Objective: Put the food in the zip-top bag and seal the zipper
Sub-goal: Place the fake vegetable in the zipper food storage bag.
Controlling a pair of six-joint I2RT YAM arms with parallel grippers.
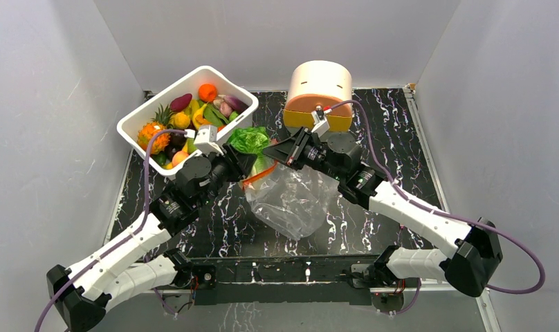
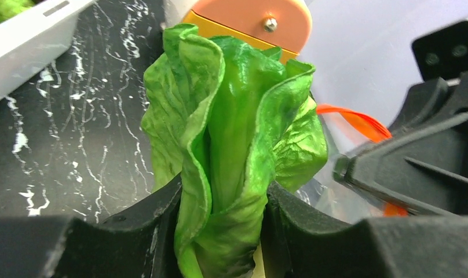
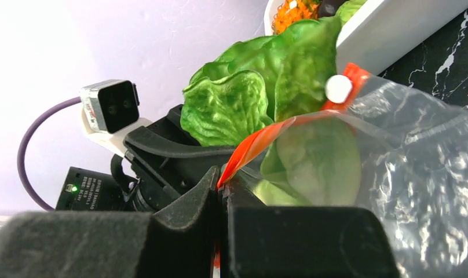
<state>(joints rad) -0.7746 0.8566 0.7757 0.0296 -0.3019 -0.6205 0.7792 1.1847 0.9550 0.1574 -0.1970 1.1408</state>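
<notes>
My left gripper (image 1: 245, 160) is shut on the leafy green lettuce (image 1: 250, 142), which fills the left wrist view (image 2: 231, 133). My right gripper (image 1: 275, 153) is shut on the orange-red zipper strip (image 3: 266, 139) of the clear zip-top bag (image 1: 294, 197), holding its mouth up. In the right wrist view the lettuce (image 3: 237, 107) stands at the bag's mouth, its lower part showing behind the clear plastic (image 3: 417, 174). The zipper (image 1: 259, 176) shows below the lettuce in the top view. Other toy food (image 1: 194, 117) lies in the white tub.
The white tub (image 1: 135, 121) stands at the back left. A round cream-and-orange drawer box (image 1: 319, 93) stands at the back centre, also in the left wrist view (image 2: 260, 23). The black marbled table (image 1: 394, 149) is walled on three sides.
</notes>
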